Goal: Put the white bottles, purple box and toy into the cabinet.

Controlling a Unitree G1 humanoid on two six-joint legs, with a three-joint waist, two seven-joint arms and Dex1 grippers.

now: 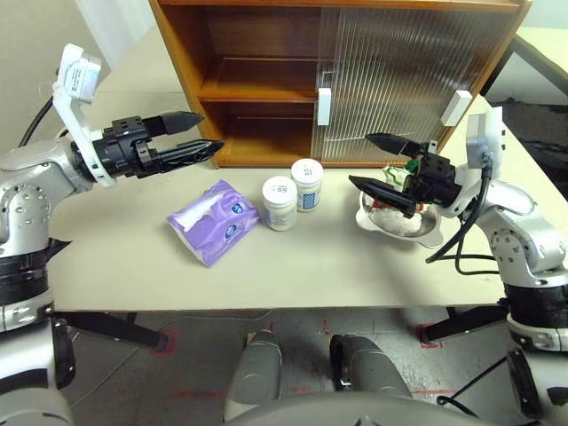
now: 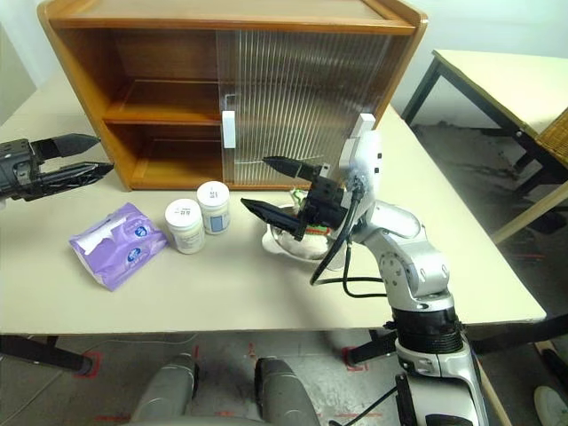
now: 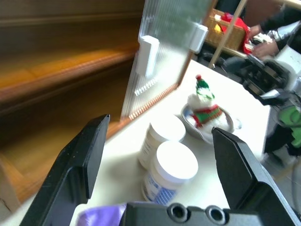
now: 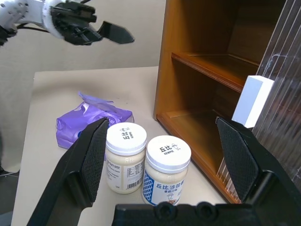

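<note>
Brown wooden cabinet (image 1: 266, 80) stood at the back of the beige counter (image 1: 293, 266), its left half open, ribbed translucent doors slid right. Two squat white bottles (image 1: 293, 193) with blue labels sat touching in front of it, the soft purple box (image 1: 215, 221) just beside them. The white plush toy (image 3: 203, 106) lay in a shallow steel bowl (image 1: 426, 232). The left gripper (image 1: 201, 133) hovered empty with jaws spread, and the right gripper (image 1: 364, 161), above the bowl, gaped likewise.
</note>
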